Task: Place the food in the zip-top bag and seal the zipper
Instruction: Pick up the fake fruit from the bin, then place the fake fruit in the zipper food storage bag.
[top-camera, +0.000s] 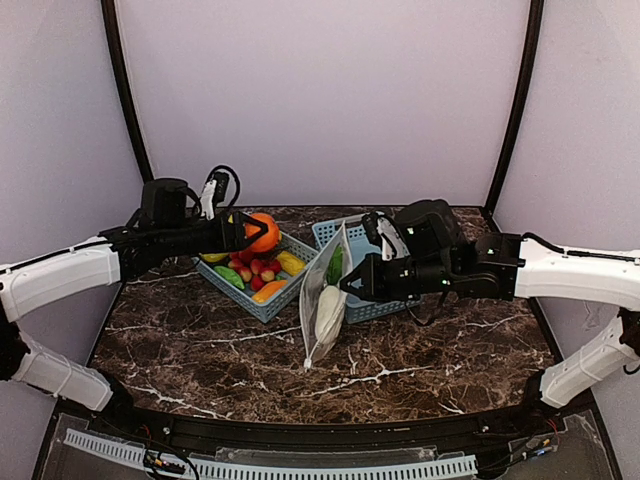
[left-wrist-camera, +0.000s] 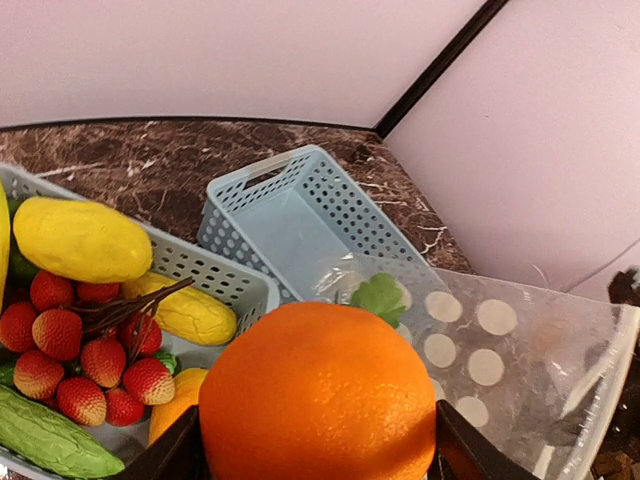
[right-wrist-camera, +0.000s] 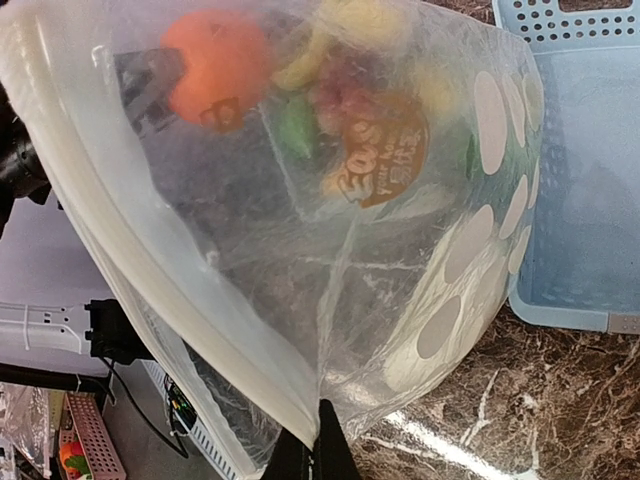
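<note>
My left gripper (top-camera: 250, 234) is shut on the round orange (top-camera: 263, 231) and holds it above the left basket; in the left wrist view the orange (left-wrist-camera: 318, 395) fills the space between the dark fingers. My right gripper (top-camera: 352, 285) is shut on the mouth edge of the polka-dot zip-top bag (top-camera: 326, 298), holding it upright and open. In the right wrist view the bag (right-wrist-camera: 330, 220) hangs from my pinched fingertips (right-wrist-camera: 330, 450). A white oblong piece (top-camera: 329, 310) and a green piece (top-camera: 336, 264) lie in the bag. The zipper strip (right-wrist-camera: 160, 290) runs along the mouth; the slider is not visible.
A light-blue lattice basket (top-camera: 222, 281) at centre left holds strawberries (top-camera: 255, 268), a yellow piece (top-camera: 290, 263), a green piece (top-camera: 230, 276) and an orange piece (top-camera: 267, 291). A second light-blue basket (top-camera: 330, 231) stands behind the bag. Purple walls enclose the marble table.
</note>
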